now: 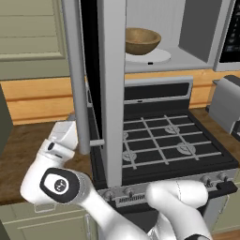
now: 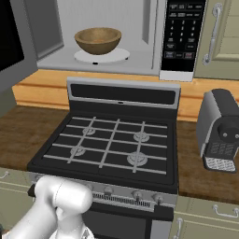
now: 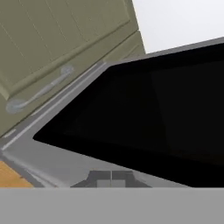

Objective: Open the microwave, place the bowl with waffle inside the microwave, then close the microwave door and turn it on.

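A: Where does the microwave (image 2: 105,37) stand?
B: Above the black stove (image 2: 109,144), cavity exposed. The microwave door (image 1: 110,89) hangs swung out, edge-on in the left base view, its black glass close up in the hand view.
A: And the bowl (image 2: 98,40)?
B: It sits on the white turntable (image 2: 122,56) inside. Whether the waffle lies in it cannot be told.
A: The gripper (image 3: 111,178)?
B: Its fingers are pressed together, empty, right at the door's grey frame.
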